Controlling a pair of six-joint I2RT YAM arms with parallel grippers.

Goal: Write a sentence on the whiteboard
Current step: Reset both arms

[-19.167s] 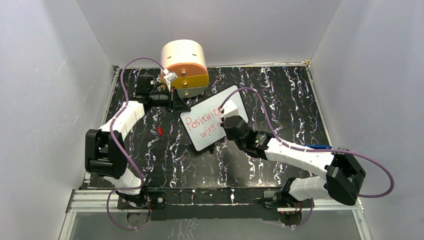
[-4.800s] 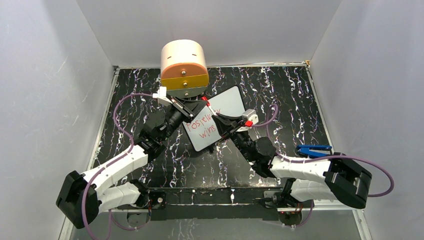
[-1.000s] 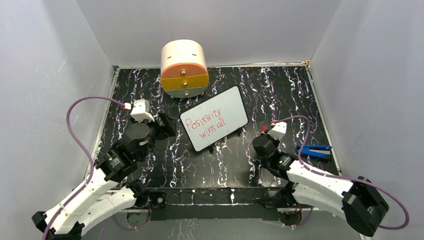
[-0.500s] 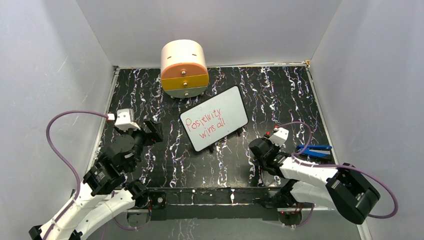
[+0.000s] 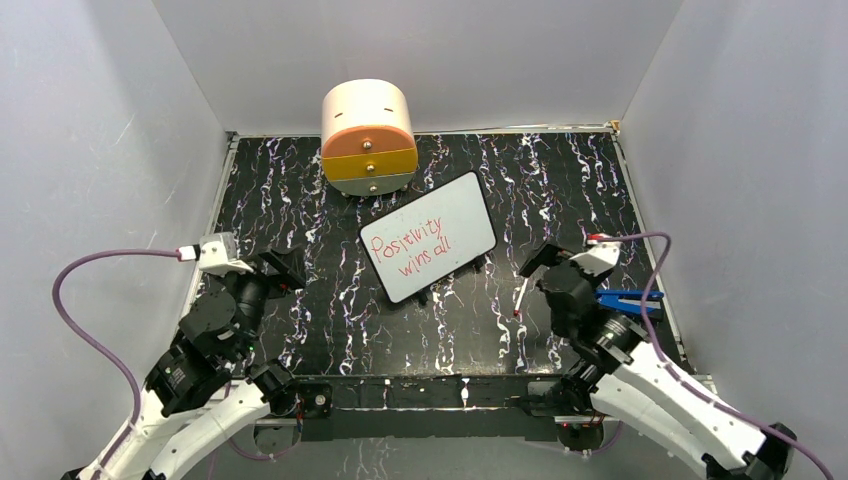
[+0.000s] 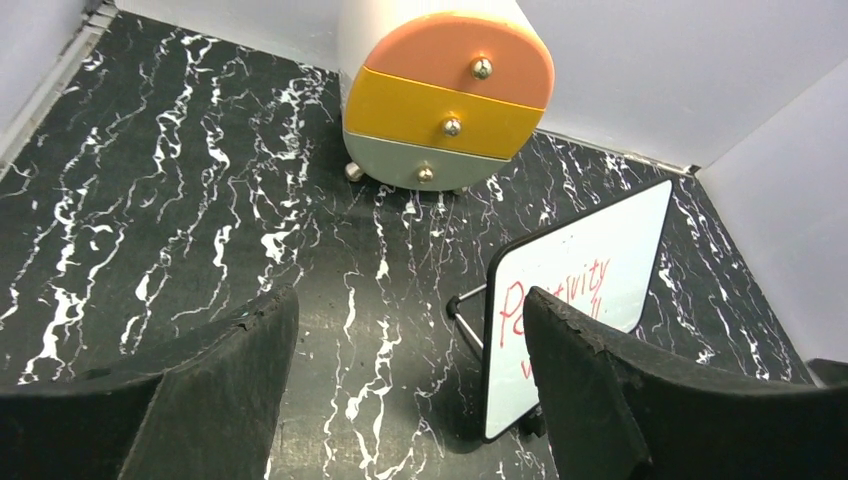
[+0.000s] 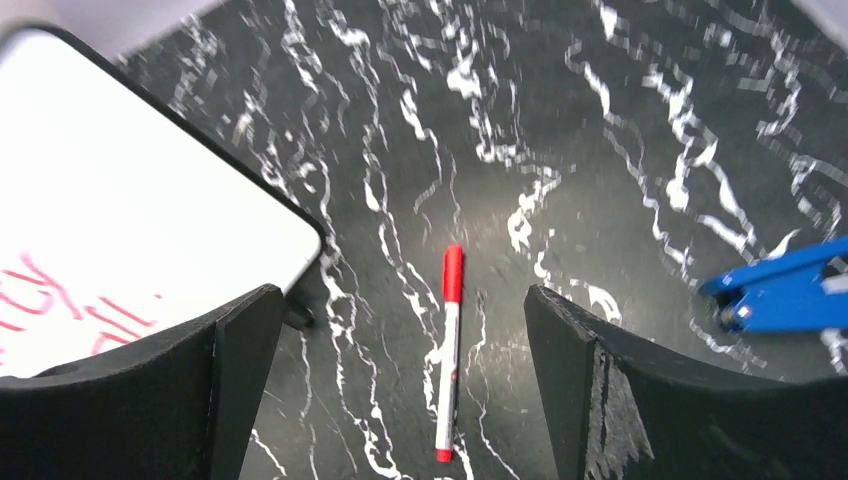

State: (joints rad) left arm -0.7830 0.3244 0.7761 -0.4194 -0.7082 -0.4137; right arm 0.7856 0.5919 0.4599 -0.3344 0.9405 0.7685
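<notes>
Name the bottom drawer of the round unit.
The grey drawer: it lies lowest, under the yellow drawer and the orange drawer.

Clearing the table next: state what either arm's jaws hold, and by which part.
Nothing is held. Left jaws and right jaws stand open and empty; the red marker lies loose on the table by the right jaws.

We see bright, even light from overhead — soft and diffuse. In the right wrist view the whiteboard (image 7: pixel 130 200) nearly washes out at 9 o'clock, and the white veins of the tabletop (image 7: pixel 600 150) smear toward 1 o'clock. In the left wrist view a faint shadow pools under the drawer unit (image 6: pixel 440 100) at 12 o'clock.
</notes>
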